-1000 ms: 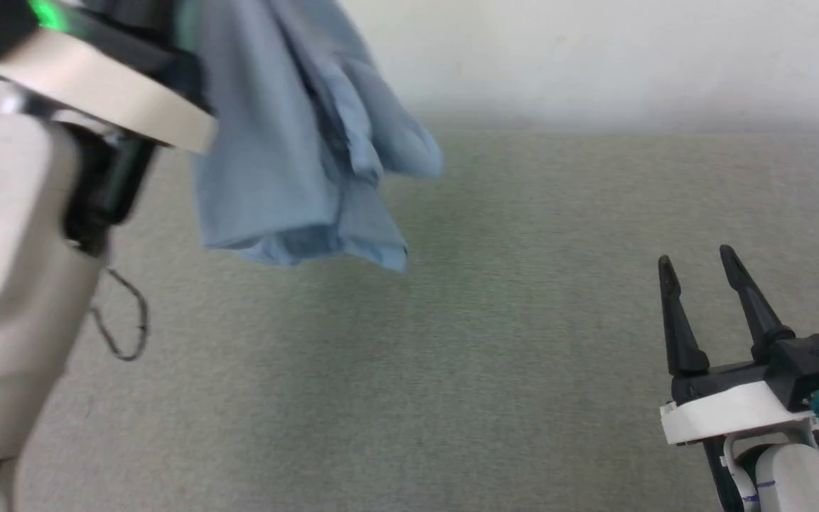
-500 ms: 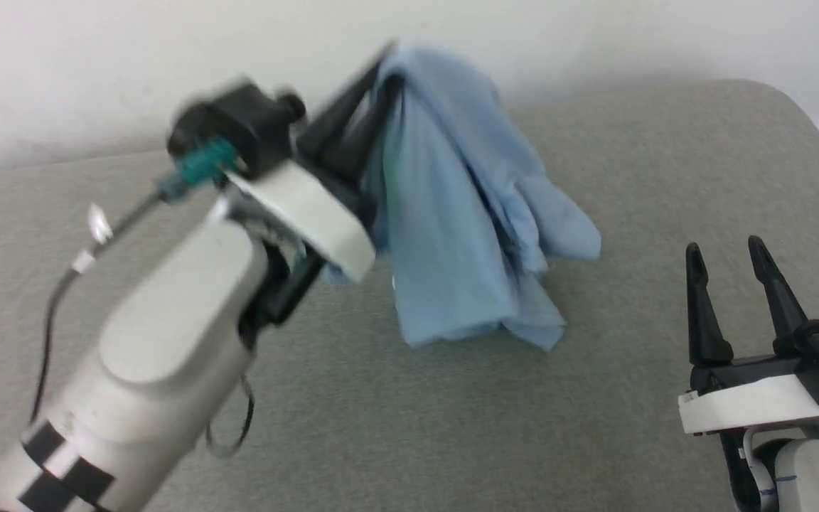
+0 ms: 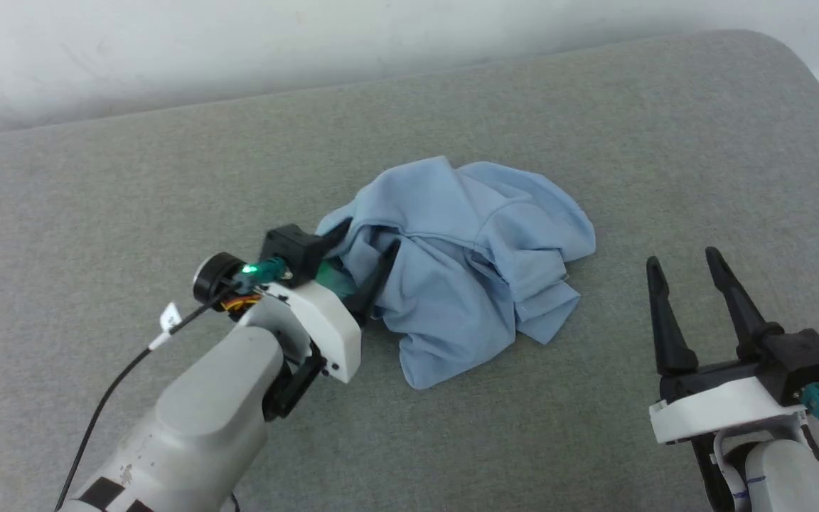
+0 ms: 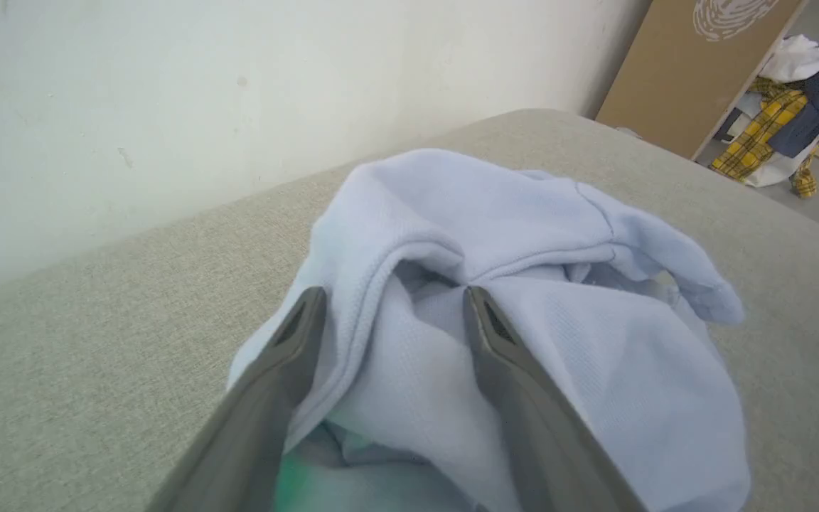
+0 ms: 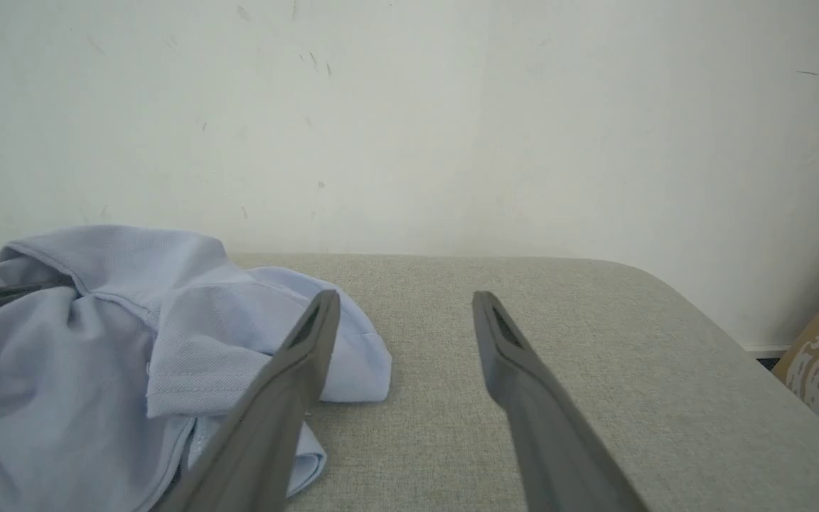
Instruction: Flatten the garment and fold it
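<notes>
garment [image 3: 480,284] now lowered onto grey cushion [image 3: 132,178]; left end effector [image 3: 367,240] spread.

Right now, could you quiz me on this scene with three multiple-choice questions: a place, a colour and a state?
1. Where does the garment lie?
A. On the floor.
B. On the grey surface.
C. On a hanger.
2. What colour is the garment?
A. Light blue.
B. Yellow.
C. Red.
3. How do the right fingers stand?
A. Shut on the garment.
B. Shut on a cable.
C. Open, holding nothing.
Answers: B, it sits crumpled on that surface; A, its knit looks pale blue; C, the two fingers stand apart, clear of the cloth.
</notes>
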Tool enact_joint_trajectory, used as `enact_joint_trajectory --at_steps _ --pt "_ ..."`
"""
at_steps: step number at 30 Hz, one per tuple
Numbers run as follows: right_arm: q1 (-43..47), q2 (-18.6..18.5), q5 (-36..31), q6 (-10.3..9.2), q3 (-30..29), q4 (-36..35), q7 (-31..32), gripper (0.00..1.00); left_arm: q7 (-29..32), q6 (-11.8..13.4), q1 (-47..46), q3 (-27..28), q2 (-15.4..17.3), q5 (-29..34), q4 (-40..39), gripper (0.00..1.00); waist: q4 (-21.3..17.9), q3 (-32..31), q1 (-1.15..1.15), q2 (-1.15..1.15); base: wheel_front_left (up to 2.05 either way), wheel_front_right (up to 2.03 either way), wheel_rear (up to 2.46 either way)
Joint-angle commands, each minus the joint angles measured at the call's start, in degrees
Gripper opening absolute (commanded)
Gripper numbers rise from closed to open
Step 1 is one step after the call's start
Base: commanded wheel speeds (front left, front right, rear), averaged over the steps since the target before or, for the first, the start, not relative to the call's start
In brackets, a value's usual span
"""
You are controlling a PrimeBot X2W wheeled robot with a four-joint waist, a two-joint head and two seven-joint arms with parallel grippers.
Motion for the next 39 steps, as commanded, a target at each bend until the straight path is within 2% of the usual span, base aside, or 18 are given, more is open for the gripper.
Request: enact_joint_trajectory --at_steps 1,5,8,9,14,17,20,25,28,31,34,39 --pt "-0.2 0.1 -0.6 -0.1 0.0 0.6 -0.3 1.0 -1.7 1.0 0.8 1.9 -0.5 -0.9 0.5 1.0 2.7 -2.6 -0.01 0.0 0.0 0.0 0.0" --pt "0.7 0.1 -1.5 -0.1 0.1 1.8 -0.3 1.0 -3.0 2.9 3.4 5.2 -0.4 -1.1 -1.6 1.0 5.1 -5.8 -0.01 0.0 0.0 0.0 0.0" --pt "1.8 0.1 -2.0 -0.1 -0.3 2.4 -0.3 1.0 -3.2 5.5 6.5 10.4 0.7 -0.5 -6.6 1.0 7.2 -8.4 -0.01 0.0 0.0 0.0 0.0" --pt "1.8 0.1 -2.0 -0.1 -0.3 2.4 -0.3 1.0 -3.2 5.5 6.5 10.4 0.7 -0.5 -6.6 1.0 7.2 -8.4 -0.01 0.0 0.0 0.0 0.0" --pt "3.8 0.1 -2.7 -0.1 -0.7 3.3 -0.3 1.0 -3.2 9.4 15.9 21.2 2.3 3.4 -19.0 1.0 9.8 -11.7 -0.01 0.0 0.0 0.0 0.0" --pt "4.7 0.1 -2.7 -0.1 -0.5 3.8 -0.3 1.0 -3.2 11.5 23.0 27.7 1.5 6.4 -26.3 1.0 10.6 -12.7 -0.01 0.0 0.0 0.0 0.0" --pt "5.6 0.1 -2.5 -0.1 -0.2 4.1 -0.3 1.0 -3.2 12.0 30.1 31.8 0.0 10.6 -31.5 1.0 11.1 -13.2 -0.01 0.0 0.0 0.0 0.0" --pt "6.7 0.1 -1.7 -0.1 0.0 4.3 -0.3 1.0 -3.2 11.4 38.8 35.8 -2.9 18.1 -35.8 1.0 11.7 -13.7 -0.01 0.0 0.0 0.0 0.0" --pt "7.4 0.1 -1.5 -0.1 0.1 4.3 -0.3 1.0 -3.2 10.7 42.0 36.1 -4.0 23.2 -36.4 1.0 11.9 -13.8 -0.01 0.0 0.0 0.0 0.0" --pt "7.6 0.1 -1.4 -0.1 0.2 4.4 -0.3 1.0 -3.2 11.6 43.8 35.0 -4.5 28.9 -35.6 1.0 12.0 -13.7 -0.01 0.0 0.0 0.0 0.0" --pt "7.5 0.1 -1.1 -0.1 0.5 4.4 -0.3 1.0 -3.2 12.2 44.6 34.9 -5.8 31.0 -35.4 1.0 11.9 -13.3 -0.01 0.0 0.0 0.0 0.0" --pt "7.4 0.1 -0.8 -0.1 0.8 4.4 -0.3 1.0 -3.2 11.5 44.7 35.5 -7.0 32.0 -35.2 1.0 12.1 -12.6 -0.01 0.0 0.0 0.0 0.0"
